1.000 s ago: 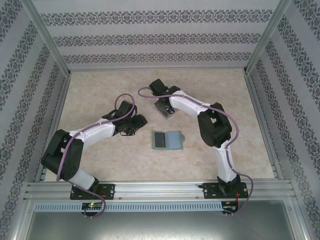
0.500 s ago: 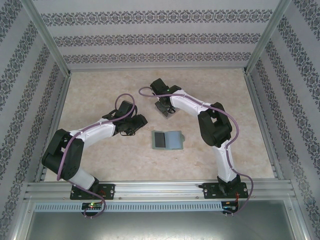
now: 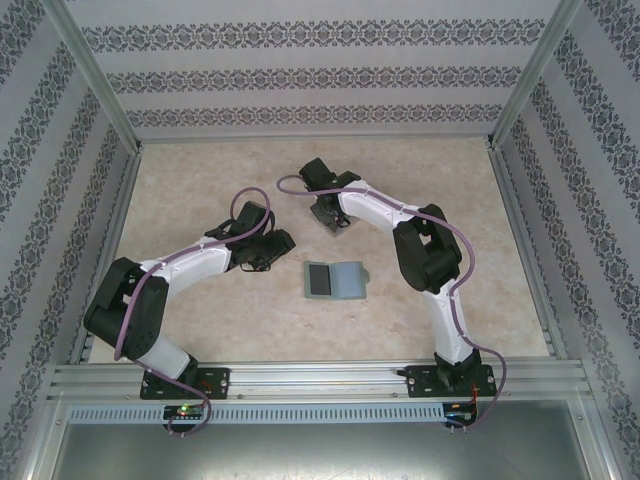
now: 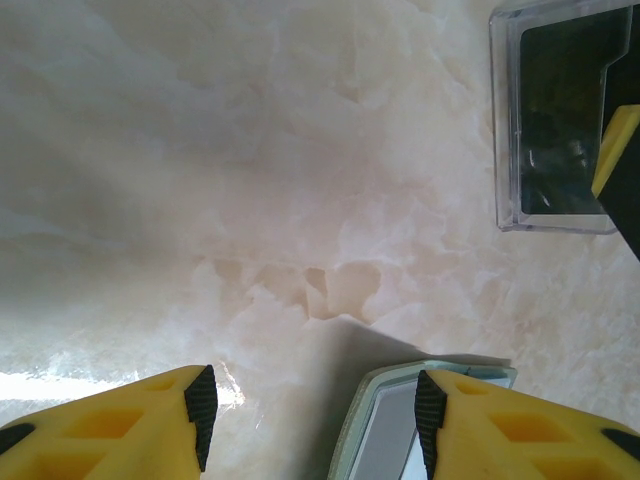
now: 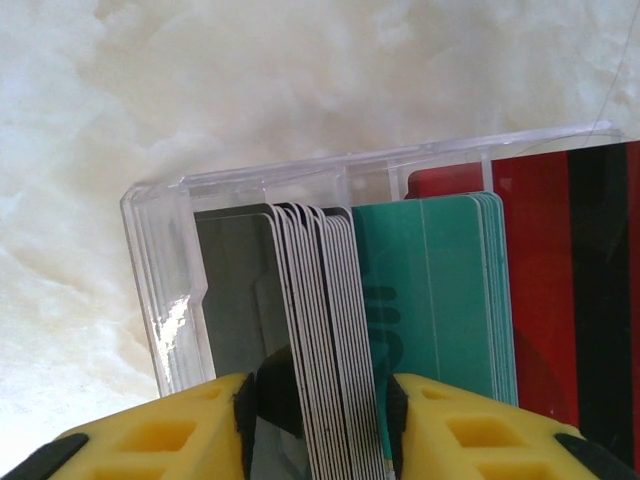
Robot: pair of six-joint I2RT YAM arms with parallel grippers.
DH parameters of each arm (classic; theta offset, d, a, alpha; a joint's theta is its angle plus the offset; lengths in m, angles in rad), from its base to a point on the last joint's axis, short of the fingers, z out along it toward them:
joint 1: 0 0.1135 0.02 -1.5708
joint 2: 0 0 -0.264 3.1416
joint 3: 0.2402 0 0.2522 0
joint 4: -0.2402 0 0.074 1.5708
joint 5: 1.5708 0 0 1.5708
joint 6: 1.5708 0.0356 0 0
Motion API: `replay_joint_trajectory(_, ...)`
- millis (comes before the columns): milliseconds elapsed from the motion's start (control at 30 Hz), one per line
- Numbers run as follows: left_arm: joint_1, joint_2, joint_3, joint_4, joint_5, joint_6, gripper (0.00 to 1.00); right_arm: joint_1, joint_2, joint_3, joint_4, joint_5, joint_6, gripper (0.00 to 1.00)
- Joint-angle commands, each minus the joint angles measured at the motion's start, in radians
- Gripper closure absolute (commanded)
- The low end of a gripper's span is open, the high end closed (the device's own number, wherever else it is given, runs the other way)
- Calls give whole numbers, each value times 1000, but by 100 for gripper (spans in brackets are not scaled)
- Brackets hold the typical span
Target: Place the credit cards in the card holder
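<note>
A lab-style robot cell: aluminium frame posts and patterned wall panels stand beyond the right gripper — marble-look tabletop beneath it.

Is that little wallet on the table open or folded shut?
Open. The card holder lies spread flat, its two halves side by side, the left half darker than the right.

credit cards packed together, card holder open
</note>
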Motion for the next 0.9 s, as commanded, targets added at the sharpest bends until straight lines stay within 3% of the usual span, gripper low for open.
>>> replay_joint_trajectory(0,12,12,5,21,4,-12,43,-6,-21,-5,25,47,5,63)
replay_joint_trajectory(300,13,15,11,13,7,-10,43,-29,-39,-12,27,27,12,72)
replay_joint_trajectory(700,13,26,18,17,13,-13,43,-30,-36,-14,29,46,11,71)
replay_joint_trajectory(867,13,28,17,18,17,-14,43,-57,-19,0,-11,-62,45,77)
